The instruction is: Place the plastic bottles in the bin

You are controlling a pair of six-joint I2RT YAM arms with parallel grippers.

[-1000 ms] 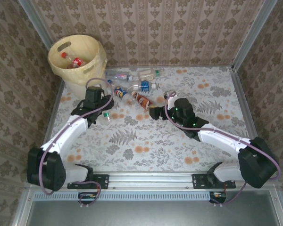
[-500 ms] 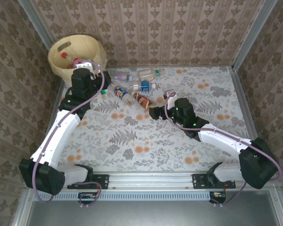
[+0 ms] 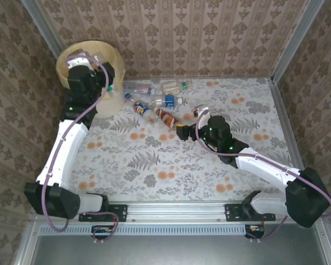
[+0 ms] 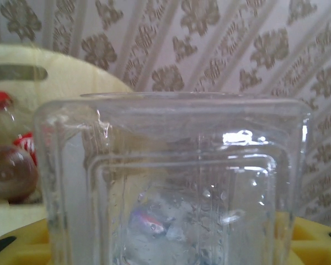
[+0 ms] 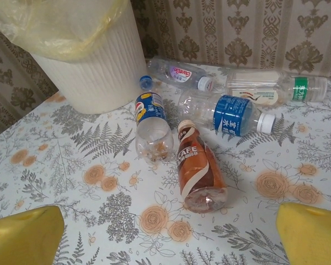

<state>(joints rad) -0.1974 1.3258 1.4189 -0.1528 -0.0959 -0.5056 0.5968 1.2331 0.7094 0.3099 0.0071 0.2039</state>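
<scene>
Facing a loose cluster of plastic bottles on the flowered worktop (image 5: 71, 182), the right tool (image 5: 165, 237) holds its yellow fingers (image 5: 22, 237) spread wide with nothing between them. Closest to it lies a brown coffee bottle (image 5: 196, 171) on its side, with a swirled label reading CAFE, its base towards the tool and its cream cap pointing away. Just beside it on the left is a clear bottle with a blue-and-yellow label (image 5: 153, 124) and a blue cap at its far end. Behind the coffee bottle lies a clear bottle with a blue label (image 5: 229, 113) and a white cap. Farther back, near the wall, two more rest on their sides: a slim bottle with a red-and-purple label (image 5: 179, 72) and a longer bottle with a green band (image 5: 270, 88). The bin (image 5: 94, 66), pale cream-yellow with a ribbed wall, stands in the far left corner of the worktop. The left tool (image 4: 165, 248) is raised over the bin and clamped on a clear square-sided bottle (image 4: 176, 182), which looks colourless and faintly ridged; its green cap shows in the top view. Down inside the bin lies a red-capped bottle (image 4: 8, 160) with a red label and dark contents. Patterned wallpaper (image 4: 237, 49) rises behind.
</scene>
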